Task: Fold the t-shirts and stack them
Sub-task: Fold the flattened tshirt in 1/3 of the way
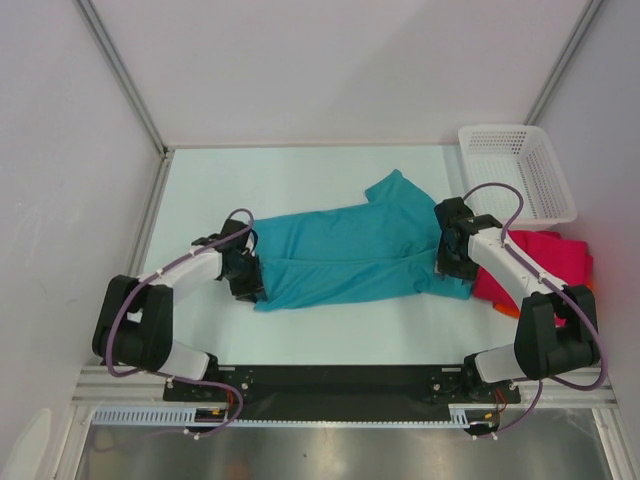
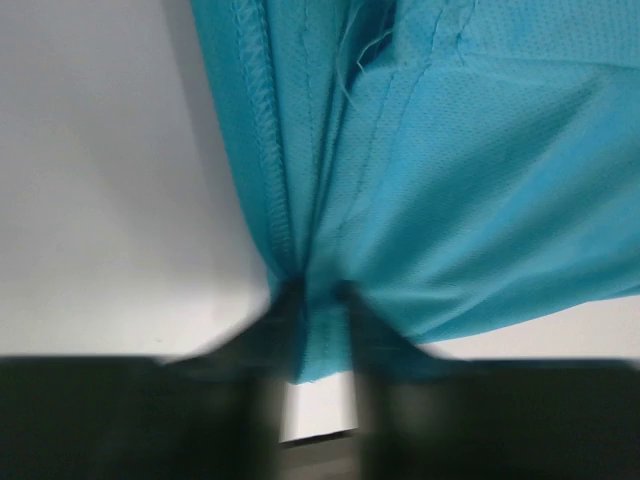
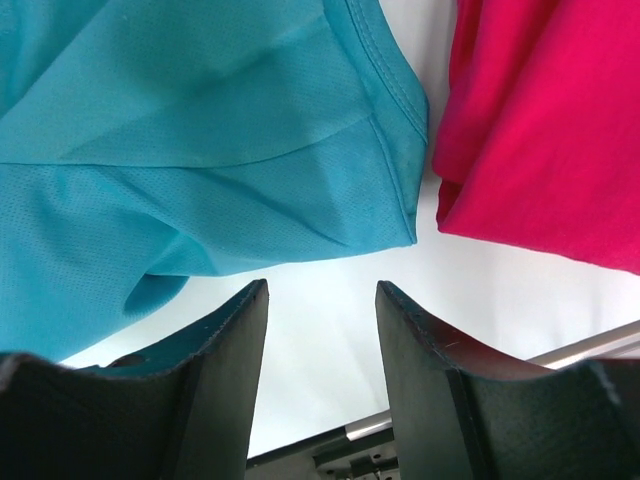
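Teal t-shirt [image 1: 350, 250] spread across mid desk [image 1: 300, 180], left gripper [image 1: 248, 283] jaws pinching its left hem, right gripper [image 1: 447, 262] jaws apart and empty beside its right edge, crimson t-shirt [image 1: 545, 255] folded far right, near white basket [image 1: 520, 170]

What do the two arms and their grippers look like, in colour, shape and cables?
Both the left arm and the right arm have white links and bulky black joint housings. A thin purple cable loops along each one. The right gripper has two black, flat, wedge-shaped fingers with a matte, grainy surface. The left gripper looks black too, but blurred.
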Robot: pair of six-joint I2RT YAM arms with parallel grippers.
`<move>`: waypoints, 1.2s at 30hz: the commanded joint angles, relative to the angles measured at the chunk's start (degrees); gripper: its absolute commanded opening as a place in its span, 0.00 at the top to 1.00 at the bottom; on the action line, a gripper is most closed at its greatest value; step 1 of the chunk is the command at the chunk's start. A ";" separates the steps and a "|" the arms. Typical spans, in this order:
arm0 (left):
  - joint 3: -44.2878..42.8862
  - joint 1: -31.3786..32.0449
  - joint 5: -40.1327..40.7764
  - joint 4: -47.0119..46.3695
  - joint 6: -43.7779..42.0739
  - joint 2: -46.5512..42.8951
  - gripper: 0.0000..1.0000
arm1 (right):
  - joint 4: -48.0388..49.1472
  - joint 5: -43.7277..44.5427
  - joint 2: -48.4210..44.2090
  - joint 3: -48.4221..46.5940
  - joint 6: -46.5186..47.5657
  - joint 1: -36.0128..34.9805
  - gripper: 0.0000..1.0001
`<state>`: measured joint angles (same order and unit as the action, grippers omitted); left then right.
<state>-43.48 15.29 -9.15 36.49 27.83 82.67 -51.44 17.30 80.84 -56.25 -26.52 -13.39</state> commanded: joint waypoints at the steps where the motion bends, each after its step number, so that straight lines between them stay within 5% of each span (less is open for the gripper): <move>1: 1.12 0.71 -3.33 -3.79 0.90 0.12 0.95 | -1.73 0.37 -1.47 -0.18 -0.72 0.03 0.47; 11: -3.18 -0.26 -1.05 3.67 -0.24 -7.87 1.00 | -1.73 -0.42 -1.21 0.79 -1.16 0.12 0.46; 18: -2.04 -8.68 -4.21 6.40 -3.40 -13.14 1.00 | -1.91 -0.51 -1.03 0.61 -1.16 0.03 0.46; 36: -2.22 -14.75 -6.05 6.93 -7.44 -12.63 1.00 | -1.56 0.54 2.74 0.96 -2.65 -1.29 0.44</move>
<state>-44.58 2.39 -13.82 43.11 22.65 70.28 -52.84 17.08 83.09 -55.29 -27.62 -13.89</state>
